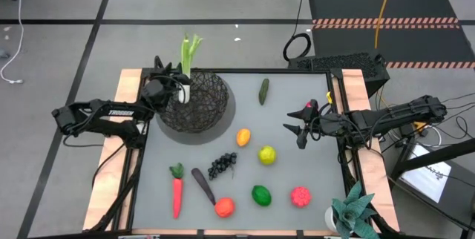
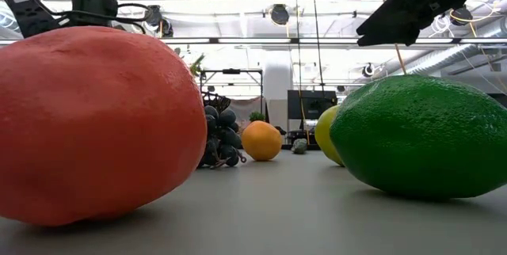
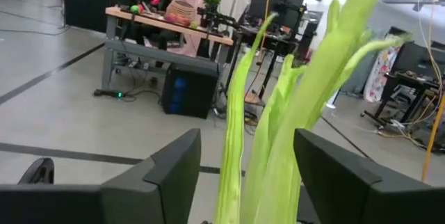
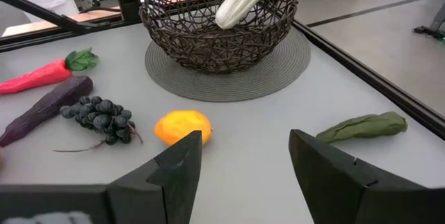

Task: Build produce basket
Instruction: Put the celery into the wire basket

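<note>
Left claw [image 1: 180, 89], fingers spread w/ leek [image 1: 188, 61] between them, at basket [image 1: 199, 104] rim. Right claw [image 1: 299, 128] waits spread over counter [image 1: 297, 165]; approx. nine pcs left.

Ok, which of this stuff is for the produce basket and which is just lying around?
For the job: basket, leek, carrot, eggplant, grapes, cucumber, lime, apple.
Lying about: round grey mat, spiky plant.

Leek [image 1: 188, 59] leans in the basket [image 1: 194, 104]; other produce [image 1: 223, 166] lies beside it.
</note>
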You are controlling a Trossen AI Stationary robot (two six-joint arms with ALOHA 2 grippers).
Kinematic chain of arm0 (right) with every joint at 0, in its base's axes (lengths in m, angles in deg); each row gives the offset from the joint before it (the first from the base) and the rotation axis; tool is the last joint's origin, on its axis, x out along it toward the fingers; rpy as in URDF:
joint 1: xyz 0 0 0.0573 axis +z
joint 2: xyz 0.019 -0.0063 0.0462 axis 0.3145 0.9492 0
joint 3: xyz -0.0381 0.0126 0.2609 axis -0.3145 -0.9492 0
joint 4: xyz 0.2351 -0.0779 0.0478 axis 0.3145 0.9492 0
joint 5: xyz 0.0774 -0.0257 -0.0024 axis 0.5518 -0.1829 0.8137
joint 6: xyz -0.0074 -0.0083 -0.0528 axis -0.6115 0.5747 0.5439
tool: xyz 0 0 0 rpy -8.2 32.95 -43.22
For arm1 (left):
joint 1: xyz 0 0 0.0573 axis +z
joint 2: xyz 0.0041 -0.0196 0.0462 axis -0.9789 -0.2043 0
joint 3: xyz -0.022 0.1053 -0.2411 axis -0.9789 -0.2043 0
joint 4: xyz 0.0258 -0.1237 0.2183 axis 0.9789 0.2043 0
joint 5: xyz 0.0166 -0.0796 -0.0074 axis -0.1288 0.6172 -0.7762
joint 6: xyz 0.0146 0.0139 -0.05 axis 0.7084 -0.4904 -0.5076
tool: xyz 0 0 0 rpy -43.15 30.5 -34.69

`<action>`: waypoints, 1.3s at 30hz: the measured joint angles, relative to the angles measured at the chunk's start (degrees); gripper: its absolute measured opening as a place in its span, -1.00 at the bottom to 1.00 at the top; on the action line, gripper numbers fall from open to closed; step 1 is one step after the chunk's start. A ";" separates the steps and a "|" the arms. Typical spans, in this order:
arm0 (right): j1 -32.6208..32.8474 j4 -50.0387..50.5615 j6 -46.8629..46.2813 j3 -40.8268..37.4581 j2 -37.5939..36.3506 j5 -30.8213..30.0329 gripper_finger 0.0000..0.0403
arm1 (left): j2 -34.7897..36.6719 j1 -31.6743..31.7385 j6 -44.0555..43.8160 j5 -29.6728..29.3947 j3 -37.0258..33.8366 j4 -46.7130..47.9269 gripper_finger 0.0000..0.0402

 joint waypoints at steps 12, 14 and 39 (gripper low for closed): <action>0.02 0.69 -1.02 0.00 0.00 0.01 0.04 | 8.92 -4.29 9.29 7.86 3.83 7.15 0.20; 0.02 0.56 -3.03 0.00 0.01 -0.01 0.04 | 9.67 -5.91 10.30 8.38 9.69 20.68 0.20; 0.02 1.16 -12.52 0.00 0.01 3.30 0.04 | 1.21 -14.16 9.04 7.30 32.00 59.65 0.20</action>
